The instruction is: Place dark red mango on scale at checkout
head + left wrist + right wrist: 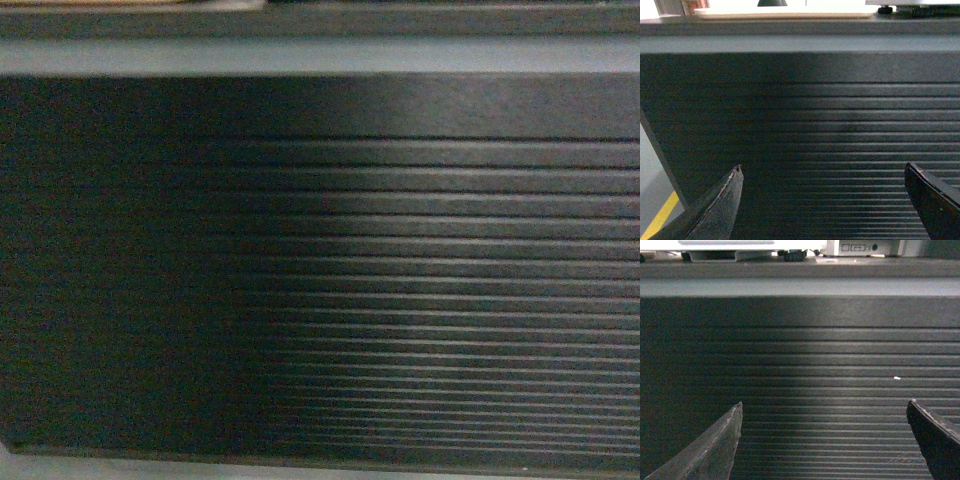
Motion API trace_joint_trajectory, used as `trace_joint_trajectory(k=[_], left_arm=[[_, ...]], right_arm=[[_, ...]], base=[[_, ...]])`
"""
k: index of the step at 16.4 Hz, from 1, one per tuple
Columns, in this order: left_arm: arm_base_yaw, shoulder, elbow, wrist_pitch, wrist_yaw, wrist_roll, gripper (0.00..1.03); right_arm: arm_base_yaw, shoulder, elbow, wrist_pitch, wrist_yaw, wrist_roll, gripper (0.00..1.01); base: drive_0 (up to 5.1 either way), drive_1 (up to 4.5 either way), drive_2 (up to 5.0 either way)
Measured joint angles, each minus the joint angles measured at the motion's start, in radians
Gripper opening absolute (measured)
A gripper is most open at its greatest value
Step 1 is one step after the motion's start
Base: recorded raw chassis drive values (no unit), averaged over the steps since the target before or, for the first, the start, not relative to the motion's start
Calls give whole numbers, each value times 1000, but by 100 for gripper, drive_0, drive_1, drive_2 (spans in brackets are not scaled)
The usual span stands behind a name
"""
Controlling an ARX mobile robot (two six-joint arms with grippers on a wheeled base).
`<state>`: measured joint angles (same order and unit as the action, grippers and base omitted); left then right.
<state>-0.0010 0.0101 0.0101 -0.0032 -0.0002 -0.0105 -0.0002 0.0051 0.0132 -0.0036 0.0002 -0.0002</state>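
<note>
The checkout [400, 280] fills the head view, its ribbed front cut off at both sides. Its top surface is seen edge-on in all 3 views, so what lies on it is mostly hidden. In the right wrist view, a pale box [860, 247] above is cropped by the frame.

Black checkout [400, 250] with ribbed front and matte top edge, standing on grey floor [650, 170] with a yellow line [660, 217]; white scale [730, 245] on top.
</note>
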Motion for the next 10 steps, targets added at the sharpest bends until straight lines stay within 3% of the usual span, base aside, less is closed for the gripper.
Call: trace_joint_trajectory(k=[10], left_arm=[[0,0,0,-4,0,0,98]], right_arm=[[0,0,0,-4,1,0,98]], base=[[0,0,0]])
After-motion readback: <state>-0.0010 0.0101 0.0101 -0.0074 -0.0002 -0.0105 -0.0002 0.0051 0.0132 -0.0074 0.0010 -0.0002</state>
